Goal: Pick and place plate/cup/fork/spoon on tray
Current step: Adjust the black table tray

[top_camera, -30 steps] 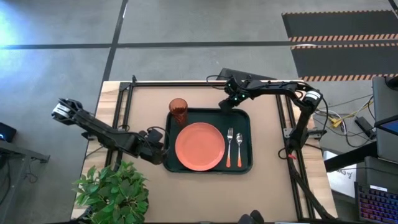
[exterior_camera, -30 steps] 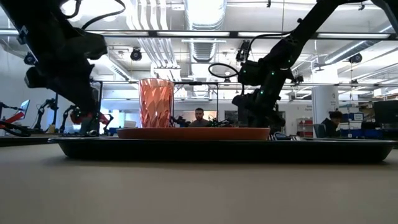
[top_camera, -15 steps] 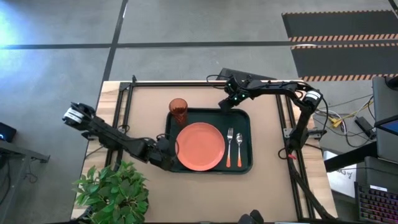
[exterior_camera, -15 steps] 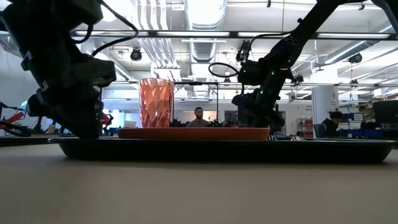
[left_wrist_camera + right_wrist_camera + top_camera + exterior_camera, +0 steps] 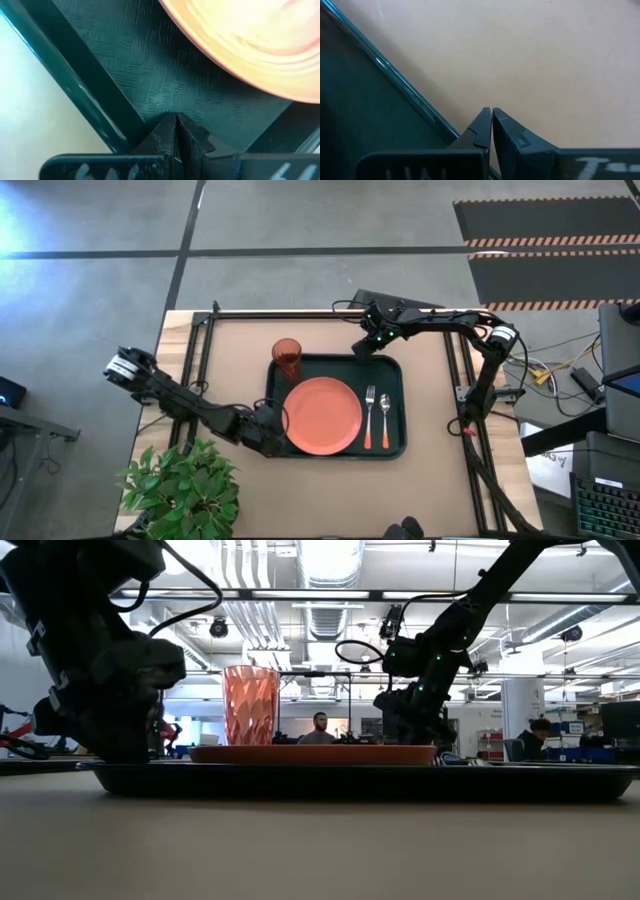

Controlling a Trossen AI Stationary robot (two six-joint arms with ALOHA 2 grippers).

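The dark green tray [image 5: 392,442] lies mid-table. On it are the salmon-orange plate [image 5: 322,415], the red-brown cup [image 5: 287,358] upright in the far left corner, and the fork [image 5: 368,416] and spoon [image 5: 385,412] side by side right of the plate. My left gripper [image 5: 273,430] is shut over the tray's near left corner, its tips [image 5: 176,118] just inside the rim, beside the plate's edge [image 5: 240,55]. My right gripper [image 5: 364,346] is shut low at the tray's far rim [image 5: 395,80]. My left gripper's shut fingertips point down at the tray's floor [image 5: 165,95] just inside the near left rim; I cannot tell whether they touch it. My right gripper's shut fingertips stand over the tray's far rim [image 5: 451,131]; I cannot tell whether they touch it.
A potted green plant [image 5: 183,490] stands at the table's near left corner, close under my left arm. Bare tabletop [image 5: 430,480] lies right of and in front of the tray. People and workstations show in the room beyond [image 5: 320,728].
My left gripper has gone toward the table's right and near edges, from beside the tray's left rim to over its near left corner. The tray and the things on it have stayed in place.
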